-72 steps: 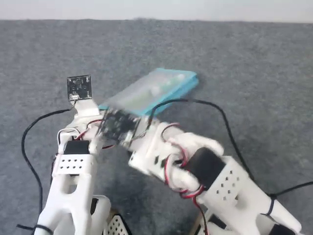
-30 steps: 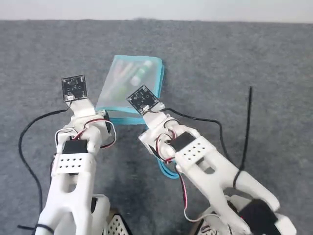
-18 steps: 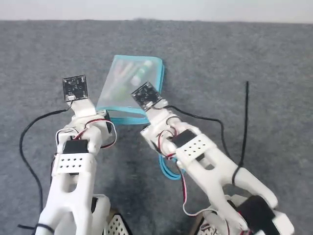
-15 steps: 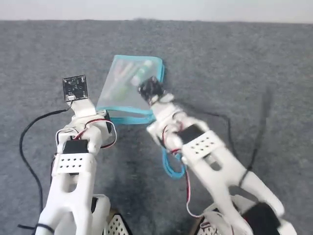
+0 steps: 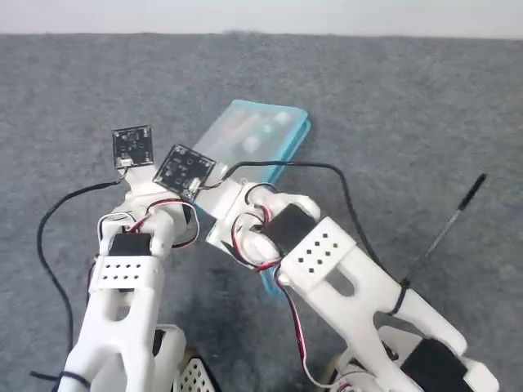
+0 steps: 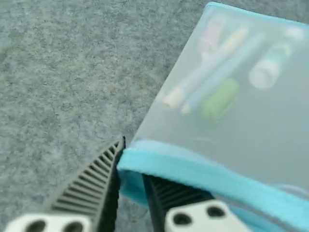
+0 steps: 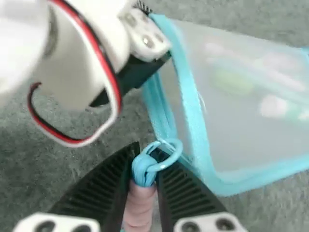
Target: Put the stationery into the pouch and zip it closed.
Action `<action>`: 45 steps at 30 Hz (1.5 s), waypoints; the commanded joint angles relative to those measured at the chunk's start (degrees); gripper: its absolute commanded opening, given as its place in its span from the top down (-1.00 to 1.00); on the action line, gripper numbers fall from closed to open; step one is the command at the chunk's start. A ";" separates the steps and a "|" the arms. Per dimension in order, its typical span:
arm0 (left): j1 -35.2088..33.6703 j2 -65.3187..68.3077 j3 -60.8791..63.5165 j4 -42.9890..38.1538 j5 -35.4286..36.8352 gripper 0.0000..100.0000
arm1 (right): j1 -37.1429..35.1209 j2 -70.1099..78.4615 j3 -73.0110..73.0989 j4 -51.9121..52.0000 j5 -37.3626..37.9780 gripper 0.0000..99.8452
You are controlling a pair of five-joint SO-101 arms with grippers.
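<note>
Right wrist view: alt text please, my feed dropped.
The right hand is shut on the blue cord zipper pull of a translucent, blue-trimmed zip pouch on grey carpet. The left hand pinches the pouch's corner; blurred stationery shows inside.

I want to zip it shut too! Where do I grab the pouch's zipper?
Pinch the blue cord loop on the zipper, coming from outside the pouch's blue edge. It sticks out free and thin, easy to pinch, as the right claw does now.

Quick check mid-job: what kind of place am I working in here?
Likely a tabletop robot practice bench: a grey carpet-like table cover, white plastic arms with exposed wiring, and a translucent blue-edged zip pouch.
</note>
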 commanded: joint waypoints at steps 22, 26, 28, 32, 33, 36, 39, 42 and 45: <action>1.23 0.79 -3.03 -0.09 -1.49 0.98 | -10.86 -30.11 10.81 11.74 5.89 0.27; 1.49 0.70 -3.03 0.00 -1.67 0.98 | -2.15 -34.77 14.51 11.91 6.51 0.27; 1.49 0.70 -3.56 0.88 -2.29 0.98 | 2.42 -35.12 16.97 11.65 8.88 0.27; 1.49 0.70 -6.81 5.01 -3.16 0.98 | 8.22 -33.45 24.18 4.09 11.78 0.27; 1.49 0.70 -7.16 5.54 -3.25 0.98 | 9.36 -32.48 25.41 2.24 12.57 0.26; 1.49 0.70 -7.78 6.59 -4.92 0.98 | 12.53 -28.35 27.08 -4.18 15.12 0.26; 1.49 0.70 -8.04 7.30 -5.63 0.98 | 13.49 -22.55 26.90 -9.36 17.23 0.26; 1.58 0.70 -8.04 7.38 -5.63 0.98 | 13.32 -16.48 26.55 -15.34 18.55 0.22; 1.58 0.70 -8.04 7.38 -5.63 0.98 | 13.32 -12.09 26.55 -21.05 19.08 0.21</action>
